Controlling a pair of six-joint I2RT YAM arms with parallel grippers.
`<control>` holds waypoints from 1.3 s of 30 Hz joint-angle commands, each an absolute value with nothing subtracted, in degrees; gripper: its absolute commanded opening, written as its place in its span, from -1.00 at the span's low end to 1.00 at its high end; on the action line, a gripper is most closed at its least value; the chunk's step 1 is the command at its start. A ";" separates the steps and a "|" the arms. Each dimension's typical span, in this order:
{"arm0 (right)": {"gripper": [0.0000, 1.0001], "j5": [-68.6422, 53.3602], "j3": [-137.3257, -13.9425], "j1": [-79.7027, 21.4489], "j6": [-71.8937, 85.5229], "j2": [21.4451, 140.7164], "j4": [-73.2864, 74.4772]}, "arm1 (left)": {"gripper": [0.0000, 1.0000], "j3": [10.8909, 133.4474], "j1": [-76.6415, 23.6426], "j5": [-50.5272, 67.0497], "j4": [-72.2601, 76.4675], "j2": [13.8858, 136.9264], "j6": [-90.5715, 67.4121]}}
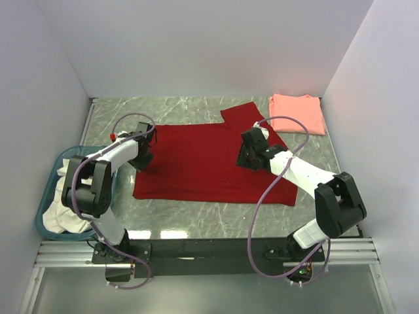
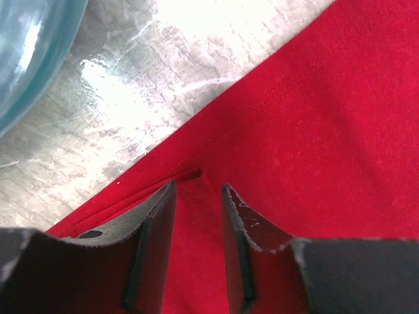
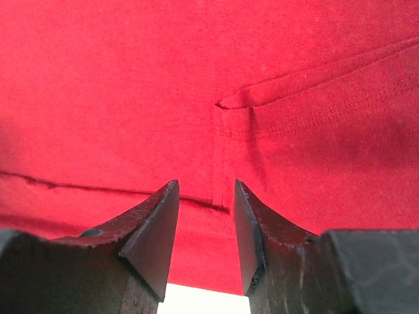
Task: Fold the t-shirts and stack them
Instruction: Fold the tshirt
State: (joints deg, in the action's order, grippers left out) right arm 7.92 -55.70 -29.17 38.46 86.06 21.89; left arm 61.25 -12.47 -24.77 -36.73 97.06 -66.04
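Note:
The deep red t-shirt [image 1: 196, 163] lies spread flat across the middle of the table. My left gripper [image 1: 141, 156] is at its left edge. In the left wrist view the jaws stand close together on a raised pucker of the red t-shirt [image 2: 314, 118], and a small crease runs out from the left gripper [image 2: 198, 190]. My right gripper [image 1: 251, 156] hovers over the shirt's right part, near the sleeve. In the right wrist view the right gripper [image 3: 206, 190] is slightly open over flat red t-shirt cloth [image 3: 131, 85] with a seam between its tips. The salmon-pink t-shirt [image 1: 298, 113] lies folded at the back right.
A teal laundry basket [image 1: 47, 196] holding white cloth stands on the table's left edge, and its rim [image 2: 33, 46] shows close to my left gripper. Bare marble table [image 1: 196, 226] lies in front of the red shirt. White walls close in the back and both sides.

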 commanded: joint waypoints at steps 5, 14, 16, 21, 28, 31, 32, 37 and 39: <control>-0.08 10.11 -55.11 -29.71 36.74 86.05 19.95 | -0.29 62.58 -13.27 -27.60 -39.29 98.09 -68.99; -0.08 10.99 -55.37 -29.71 36.30 86.31 20.30 | -0.41 61.52 -13.27 -27.51 -39.11 97.30 -69.26; -0.08 11.25 -55.28 -29.71 36.21 86.40 20.22 | -0.52 61.52 -13.27 -27.60 -39.20 97.12 -69.17; -0.08 12.65 -55.37 -29.79 35.86 86.84 20.48 | -0.78 61.08 -13.27 -27.25 -38.94 96.50 -68.64; -0.05 14.76 -56.86 -29.71 34.63 88.50 20.83 | -0.99 59.51 -13.27 -27.33 -39.46 93.61 -68.55; -0.03 15.38 -58.00 -29.62 34.28 89.64 20.83 | -0.99 58.80 -13.27 -27.33 -39.81 91.59 -68.64; -0.03 15.55 -58.36 -29.71 34.10 90.26 20.92 | -0.99 58.62 -13.27 -27.25 -39.81 90.62 -68.64; -0.04 16.00 -60.81 -29.71 33.84 93.86 20.92 | -0.99 57.92 -13.27 -27.07 -40.08 89.56 -68.20; -0.04 16.00 -61.35 -29.71 33.84 95.09 20.39 | -0.99 57.66 -13.27 -26.81 -39.99 89.12 -68.20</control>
